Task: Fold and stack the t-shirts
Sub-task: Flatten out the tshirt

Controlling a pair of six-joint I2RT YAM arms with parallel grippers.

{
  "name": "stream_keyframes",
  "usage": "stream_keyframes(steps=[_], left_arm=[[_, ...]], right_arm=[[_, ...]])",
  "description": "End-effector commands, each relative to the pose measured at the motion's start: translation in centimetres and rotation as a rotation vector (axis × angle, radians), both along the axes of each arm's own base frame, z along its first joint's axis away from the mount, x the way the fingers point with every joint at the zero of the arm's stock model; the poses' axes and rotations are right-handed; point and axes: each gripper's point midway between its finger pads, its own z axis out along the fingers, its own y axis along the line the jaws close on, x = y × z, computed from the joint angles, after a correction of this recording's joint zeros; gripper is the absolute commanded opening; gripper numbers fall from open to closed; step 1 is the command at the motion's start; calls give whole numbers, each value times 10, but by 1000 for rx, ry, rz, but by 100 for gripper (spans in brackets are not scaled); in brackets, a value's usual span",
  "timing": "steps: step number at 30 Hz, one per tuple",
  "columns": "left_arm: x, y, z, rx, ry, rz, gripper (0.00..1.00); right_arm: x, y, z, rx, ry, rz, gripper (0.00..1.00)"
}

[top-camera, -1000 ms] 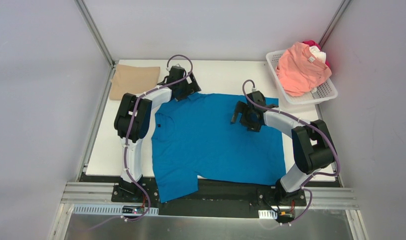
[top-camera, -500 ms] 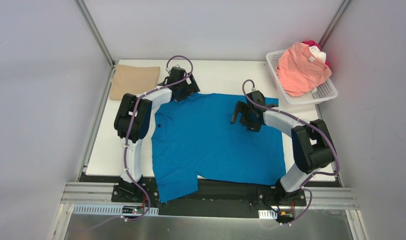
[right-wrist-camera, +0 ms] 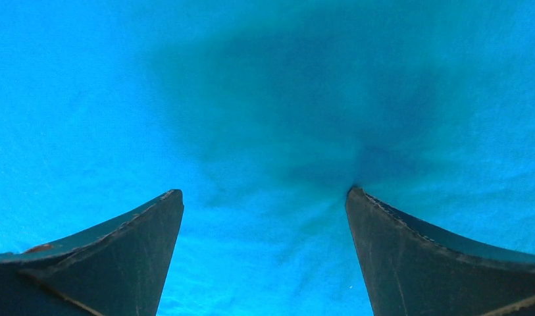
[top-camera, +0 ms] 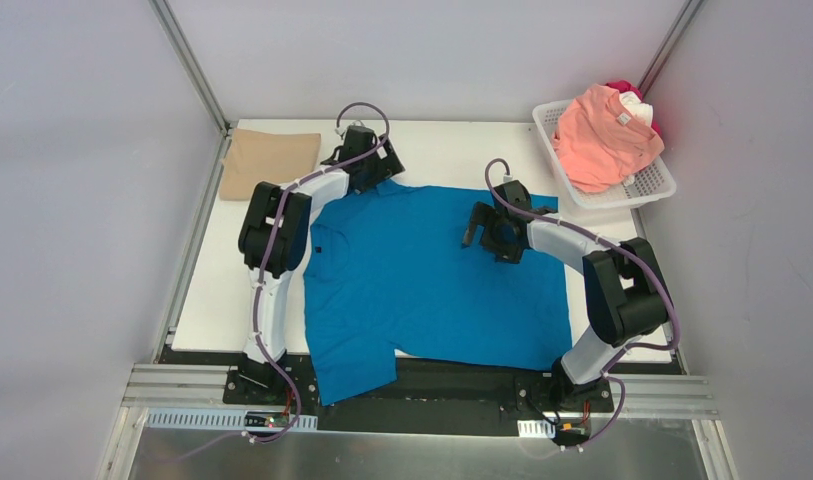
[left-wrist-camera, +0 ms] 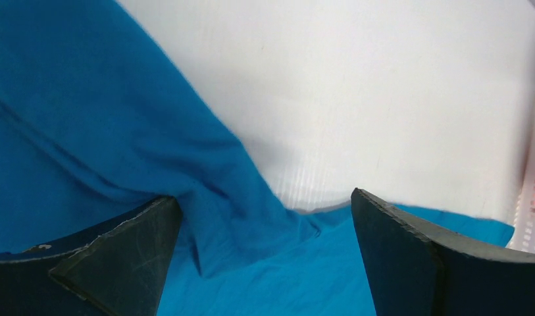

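A bright blue t-shirt [top-camera: 432,280] lies spread flat on the white table, its lower left part hanging over the near edge. My left gripper [top-camera: 384,178] is open at the shirt's far left corner. In the left wrist view [left-wrist-camera: 264,227] a raised fold of blue cloth [left-wrist-camera: 205,197] lies between the fingers. My right gripper [top-camera: 474,226] is open, tips down on the upper middle of the shirt; its wrist view [right-wrist-camera: 264,197] shows only blue cloth [right-wrist-camera: 251,99]. A folded tan t-shirt [top-camera: 272,160] lies at the back left. Salmon-pink [top-camera: 602,135], white [top-camera: 637,108] and red [top-camera: 622,90] shirts are in the basket.
The white lattice basket [top-camera: 642,190] stands at the back right corner; its edge shows in the left wrist view [left-wrist-camera: 534,184]. Bare white table [top-camera: 452,150] lies behind the blue shirt. Grey walls close in the back and sides.
My left gripper has moved a little toward the back, along the shirt's far left corner, and its elbow has shifted right. The right arm has not moved.
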Motion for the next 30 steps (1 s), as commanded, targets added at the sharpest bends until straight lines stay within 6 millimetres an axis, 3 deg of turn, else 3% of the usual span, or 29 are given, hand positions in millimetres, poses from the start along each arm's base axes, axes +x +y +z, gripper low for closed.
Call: stream_keyframes(steps=[1,11,12,13,15,18,21,25,28,30], left_arm=[[35,-13,30,-66,-116,3,99],[113,-38,77,-186,-313,4,99],[123,-38,68,-170,-307,17,99],[131,-36,76,-150,-321,36,99],[146,-30,70,-109,-328,57,99],[155,-19,100,-114,-381,61,99],[148,-10,143,-75,-447,29,99],[117,3,188,12,-488,-14,99],[78,16,205,61,-455,-41,99],[45,28,193,95,-385,-47,99]], right_arm=[[-21,-16,-37,-88,108,8,100],[-18,-16,-38,-96,113,14,100],[-17,-16,-38,-99,113,13,99],[-17,-17,-37,-102,111,10,100],[-16,-17,-35,-102,105,9,100],[-14,-17,-28,-100,86,5,100],[-12,-17,-21,-97,68,-2,100],[-6,-18,-2,-90,23,-22,100],[3,-24,19,-108,-37,-58,100],[6,-32,34,-137,-65,-94,100]])
